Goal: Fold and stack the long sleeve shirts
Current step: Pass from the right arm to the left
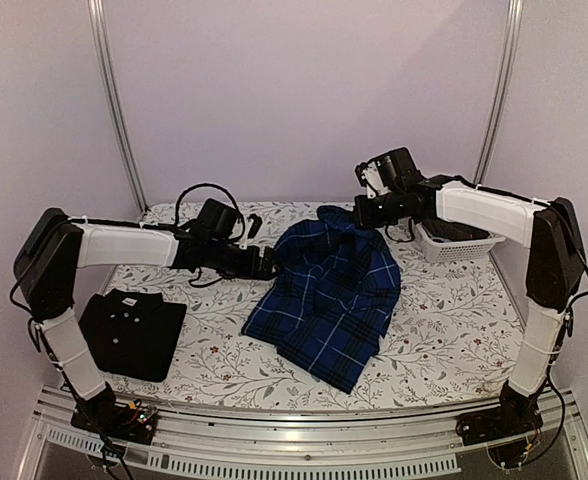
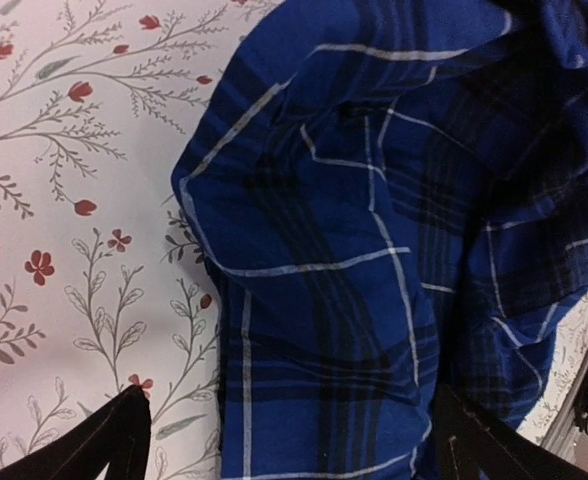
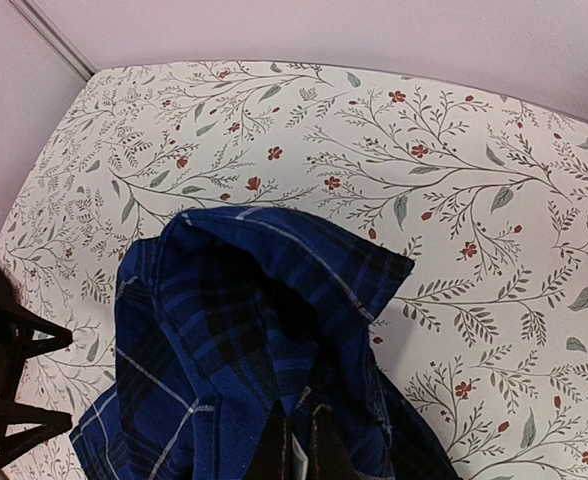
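Observation:
The blue plaid shirt (image 1: 329, 295) lies crumpled mid-table, its upper end lifted toward the back. My right gripper (image 1: 362, 212) is shut on the cloth just below the raised collar (image 3: 274, 250), with the pinched fingers (image 3: 319, 450) showing at the bottom of the right wrist view. My left gripper (image 1: 266, 265) is open at the shirt's left edge. In its wrist view the plaid cloth (image 2: 394, 230) fills the space between the two spread fingers (image 2: 109, 445). The black shirt (image 1: 132, 332) lies folded at the near left, apart from both grippers.
A white lattice basket (image 1: 459, 240) stands at the back right, behind the right arm. The floral tablecloth (image 1: 444, 320) covers the table. Metal frame posts (image 1: 114, 100) rise at both back corners.

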Controlling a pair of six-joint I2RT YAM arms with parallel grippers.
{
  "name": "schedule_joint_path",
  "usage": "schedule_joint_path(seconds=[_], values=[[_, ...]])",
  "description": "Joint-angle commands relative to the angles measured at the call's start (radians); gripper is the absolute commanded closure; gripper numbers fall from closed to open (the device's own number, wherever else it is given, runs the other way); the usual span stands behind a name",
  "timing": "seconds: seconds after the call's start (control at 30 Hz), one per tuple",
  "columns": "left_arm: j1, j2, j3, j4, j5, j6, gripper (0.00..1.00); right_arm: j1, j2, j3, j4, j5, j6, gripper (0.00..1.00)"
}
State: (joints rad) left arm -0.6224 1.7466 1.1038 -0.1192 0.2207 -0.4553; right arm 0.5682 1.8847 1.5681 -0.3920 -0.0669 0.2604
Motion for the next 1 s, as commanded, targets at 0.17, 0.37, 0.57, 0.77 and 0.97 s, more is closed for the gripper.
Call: schedule_joint_path(seconds=[0.17,0.37,0.57,0.77,0.97], values=[[0.019,0.242,0.16,0.1,0.007,-0.072,0.04,0.015,-0.011,-0.01,0.013,-0.005,-0.007,1.0],[0.022,0.364,0.289,0.142,0.079,-0.106,0.29,0.018,-0.025,-0.038,0.016,0.006,0.007,0.99],[0.028,0.326,0.303,0.131,0.04,-0.071,0.93,0.019,-0.042,-0.072,0.025,0.023,0.008,0.96],[0.039,0.246,0.283,0.07,-0.042,-0.032,1.0,0.018,-0.079,-0.128,0.021,0.061,0.008,0.74],[0.046,0.188,0.266,0.043,-0.064,-0.006,1.0,0.018,-0.201,-0.312,0.046,0.164,0.063,0.22]])
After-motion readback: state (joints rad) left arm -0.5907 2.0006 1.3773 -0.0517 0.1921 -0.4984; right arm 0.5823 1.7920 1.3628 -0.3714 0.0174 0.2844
